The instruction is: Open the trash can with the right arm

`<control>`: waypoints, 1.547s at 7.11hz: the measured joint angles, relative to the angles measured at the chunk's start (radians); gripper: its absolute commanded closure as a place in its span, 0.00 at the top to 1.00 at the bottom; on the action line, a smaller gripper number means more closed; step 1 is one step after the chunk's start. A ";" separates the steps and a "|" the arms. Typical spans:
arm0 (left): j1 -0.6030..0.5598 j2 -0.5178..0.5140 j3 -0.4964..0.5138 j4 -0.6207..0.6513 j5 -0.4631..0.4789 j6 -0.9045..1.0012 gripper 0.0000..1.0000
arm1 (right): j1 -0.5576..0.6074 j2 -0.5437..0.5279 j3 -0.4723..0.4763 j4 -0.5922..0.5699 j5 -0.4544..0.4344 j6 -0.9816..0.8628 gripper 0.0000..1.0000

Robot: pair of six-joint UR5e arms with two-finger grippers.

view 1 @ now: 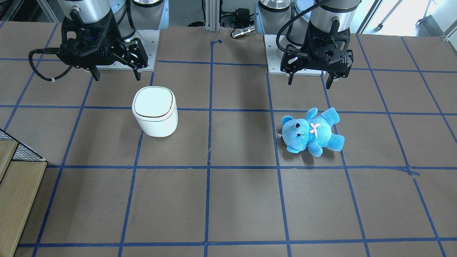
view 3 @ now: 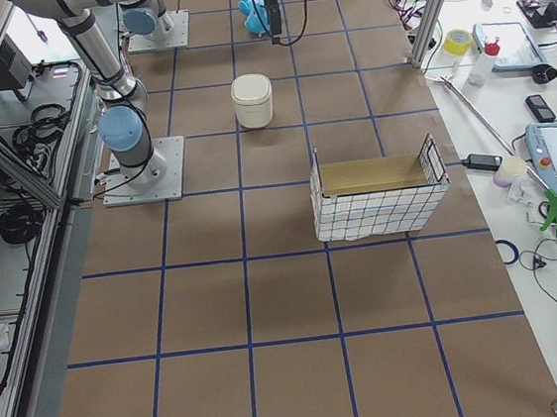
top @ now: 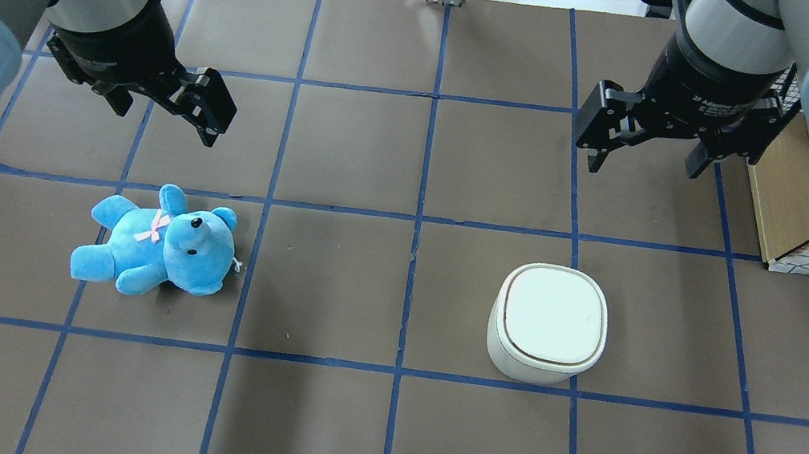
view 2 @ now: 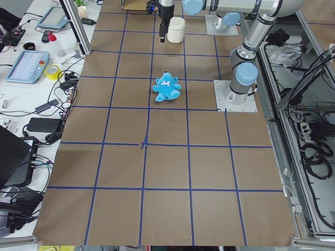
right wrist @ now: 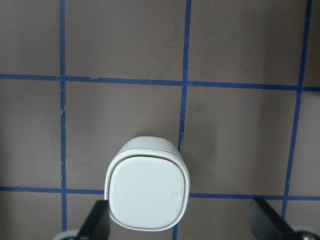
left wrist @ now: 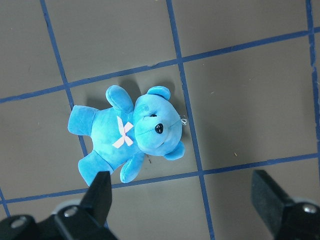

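The white trash can (view 1: 155, 110) stands upright on the table with its lid shut; it also shows in the overhead view (top: 550, 323) and in the right wrist view (right wrist: 148, 192). My right gripper (view 1: 117, 76) hangs open and empty well above the table, apart from the can. In the right wrist view the can lies low in the frame, near the left of the two fingers (right wrist: 97, 220). My left gripper (top: 165, 124) is open and empty, high over the blue teddy bear (top: 157, 249).
The teddy lies on its back on the robot's left half (view 1: 312, 132). A wire basket with a wooden box inside (view 3: 377, 198) stands at the table's right end, beyond the can. Blue tape lines grid the brown table (top: 402, 292).
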 measured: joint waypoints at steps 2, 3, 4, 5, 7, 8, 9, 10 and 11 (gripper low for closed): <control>0.000 0.000 0.000 0.000 0.000 0.000 1.00 | -0.001 0.000 0.001 0.004 0.000 0.007 1.00; 0.000 0.000 0.000 0.000 0.000 0.000 1.00 | -0.001 0.000 0.001 0.009 0.000 0.022 1.00; 0.000 0.000 0.000 0.000 0.000 0.000 1.00 | 0.000 0.000 0.002 0.012 0.000 0.034 0.97; 0.000 0.000 0.000 0.000 0.000 0.000 1.00 | 0.000 0.000 0.005 0.014 0.000 0.039 0.95; 0.000 0.000 0.000 0.000 0.000 0.000 1.00 | 0.001 -0.002 0.013 0.016 -0.003 0.040 0.87; 0.000 0.000 0.000 0.000 0.000 0.000 1.00 | 0.000 -0.002 0.017 0.016 -0.004 0.038 0.77; 0.000 0.000 0.000 0.000 0.000 0.000 1.00 | 0.000 -0.002 0.019 0.017 -0.005 0.036 0.62; 0.000 0.000 0.000 0.000 0.000 0.000 1.00 | 0.000 -0.002 0.026 0.018 -0.006 0.033 0.49; 0.000 0.000 0.000 0.000 0.000 0.000 1.00 | 0.000 -0.002 0.044 0.017 -0.006 0.030 0.37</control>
